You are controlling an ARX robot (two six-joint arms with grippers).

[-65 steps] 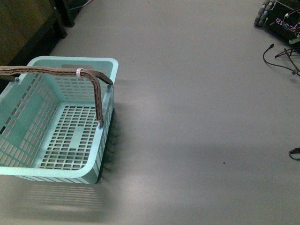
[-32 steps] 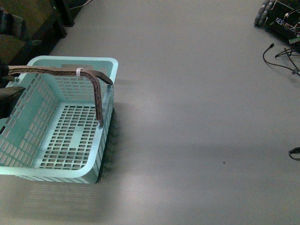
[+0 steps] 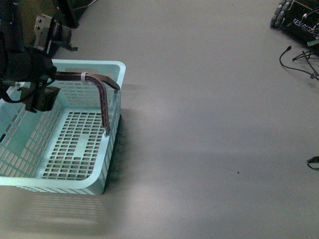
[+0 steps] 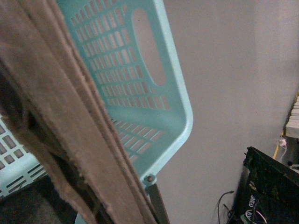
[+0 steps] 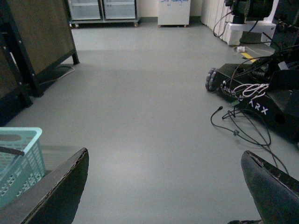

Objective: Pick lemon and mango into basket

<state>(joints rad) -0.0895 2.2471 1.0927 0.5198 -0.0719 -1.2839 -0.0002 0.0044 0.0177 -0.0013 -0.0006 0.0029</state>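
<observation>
The basket [image 3: 113, 144] stands on the grey floor [image 3: 209, 129] at the left edge of the front view, toward the near side, its slotted bottom facing up and its brown handle [image 3: 102, 99] raised across the opening, with a white tie [image 3: 83, 76] on the top bar. The left gripper [image 3: 41, 98] hangs over the basket's far left part, just beside the handle's top bar and above the left wall; whether it touches the handle cannot be told, nor whether its jaws are apart or together. The left wrist view is filled by the handle [image 4: 60, 107] running close past the lens, with the basket's end wall [image 4: 180, 98] and its hand slot behind it. The right gripper [image 5: 163, 186] is held above bare floor with its two fingers [image 5: 56, 191] spread wide and nothing between them; a corner of the basket [image 5: 21, 158] shows beyond one of them. Loose cables [image 3: 296, 62] and black gear [image 3: 299, 17] lie at the far right corner.
</observation>
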